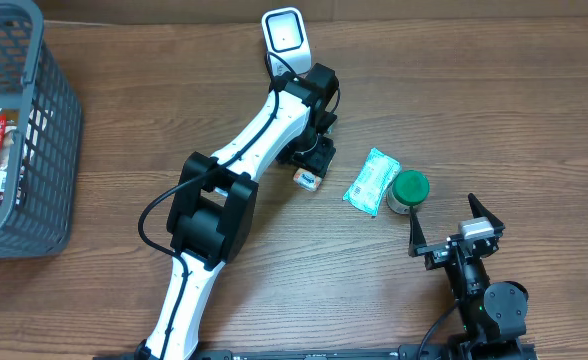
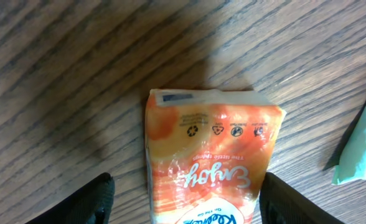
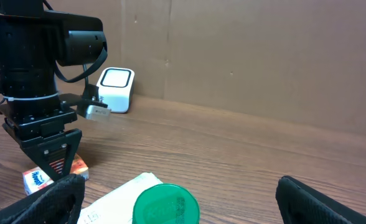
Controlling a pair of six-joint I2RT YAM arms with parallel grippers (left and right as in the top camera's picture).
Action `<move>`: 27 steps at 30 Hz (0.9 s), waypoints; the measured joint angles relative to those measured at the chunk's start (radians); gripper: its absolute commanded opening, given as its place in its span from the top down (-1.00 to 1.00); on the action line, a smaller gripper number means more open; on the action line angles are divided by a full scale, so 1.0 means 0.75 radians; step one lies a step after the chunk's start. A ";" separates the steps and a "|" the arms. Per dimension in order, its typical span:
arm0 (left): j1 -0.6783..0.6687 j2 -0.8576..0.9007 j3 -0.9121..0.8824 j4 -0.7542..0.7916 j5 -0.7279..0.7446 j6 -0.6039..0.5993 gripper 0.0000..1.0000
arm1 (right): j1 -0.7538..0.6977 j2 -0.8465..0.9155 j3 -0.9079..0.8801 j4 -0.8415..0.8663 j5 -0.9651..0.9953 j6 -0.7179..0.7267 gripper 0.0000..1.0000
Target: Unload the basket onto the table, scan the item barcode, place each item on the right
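Loosely, left claw (image 2: 189, 194) straddles packet (image 2: 211, 155).

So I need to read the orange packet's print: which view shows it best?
Left wrist: the orange packet is large in the lower middle of the frame, print legible. Overhead shows only a small corner; right wrist shows it small, partly hidden.

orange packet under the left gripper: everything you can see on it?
Small glossy plastic packet, orange with white "Enjoy" script, tiny recycling icons and a blue-white logo at one end. Slightly crinkled, lying flat on the wood table between the open fingers of the left gripper; a gap shows on that side. No barcode visible.
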 measured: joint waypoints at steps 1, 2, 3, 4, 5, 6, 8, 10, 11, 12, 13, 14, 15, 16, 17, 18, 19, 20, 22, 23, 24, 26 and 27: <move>0.000 0.000 0.000 0.002 0.001 0.000 -0.30 | 0.000 0.000 0.000 0.000 -0.001 0.000 -1.00; 0.000 0.000 0.000 0.003 0.001 0.000 -0.29 | 0.000 0.000 0.000 0.000 -0.001 0.001 -1.00; 0.000 0.000 0.000 0.003 0.002 0.000 -0.29 | 0.000 0.000 0.000 0.000 -0.001 0.001 -1.00; 0.000 0.000 0.000 0.003 0.006 0.001 -0.30 | 0.000 0.000 0.000 0.000 -0.001 0.000 -1.00; 0.001 0.000 0.001 0.002 0.016 0.002 -0.30 | 0.000 0.000 0.000 -0.001 0.000 0.000 -1.00; 0.001 0.000 0.003 -0.003 0.031 0.006 -0.31 | 0.000 0.000 0.000 -0.001 -0.001 0.000 -1.00; 0.005 0.000 0.013 -0.020 0.067 0.010 -0.33 | 0.000 0.000 0.000 0.000 -0.001 0.001 -1.00; 0.012 0.000 0.024 -0.022 0.089 0.010 -0.34 | 0.000 0.000 0.000 0.000 -0.001 0.000 -1.00; 0.016 0.000 0.031 -0.022 0.099 0.011 -0.34 | 0.000 0.000 0.000 0.000 -0.001 0.000 -1.00; 0.019 0.000 0.034 -0.021 0.107 0.011 -0.34 | 0.000 0.000 0.000 -0.001 -0.001 0.001 -1.00; 0.023 0.000 0.037 -0.022 0.114 0.011 -0.34 | 0.000 0.000 0.000 -0.001 -0.001 0.000 -1.00; 0.028 0.000 0.038 -0.021 0.118 0.011 -0.33 | 0.000 0.000 0.000 0.000 -0.001 0.000 -1.00; 0.034 0.000 0.038 -0.022 0.120 0.011 -0.33 | 0.000 0.000 0.000 0.000 -0.001 0.001 -1.00; 0.039 0.000 0.038 -0.022 0.121 0.011 -0.31 | 0.000 0.000 0.000 -0.001 -0.001 0.001 -1.00; 0.039 0.000 0.038 -0.022 0.120 0.011 -0.30 | 0.000 0.000 0.000 0.000 -0.001 0.001 -1.00; 0.041 0.000 0.038 -0.022 0.120 0.010 -0.29 | 0.000 0.000 0.000 0.000 -0.001 0.001 -1.00; 0.045 0.000 0.038 -0.022 0.120 0.010 -0.28 | 0.000 0.000 0.000 0.000 -0.001 0.000 -1.00; 0.047 0.000 0.038 -0.022 0.120 0.010 -0.27 | 0.000 0.000 0.000 -0.001 -0.001 0.001 -1.00; 0.047 0.000 0.038 -0.021 0.120 0.010 -0.27 | 0.000 0.000 0.000 0.000 -0.001 0.000 -1.00; 0.046 0.000 0.038 -0.021 0.120 0.010 -0.26 | 0.000 0.000 0.000 -0.001 -0.001 0.001 -1.00; 0.046 0.000 0.037 -0.019 0.120 0.010 -0.25 | 0.000 0.000 0.000 -0.001 -0.001 0.000 -1.00; 0.046 0.000 0.035 -0.007 0.120 0.010 -0.24 | 0.000 0.000 0.000 0.000 -0.001 0.000 -1.00; 0.046 0.000 0.035 -0.006 0.120 0.010 -0.23 | 0.000 0.000 0.000 0.000 0.000 0.001 -1.00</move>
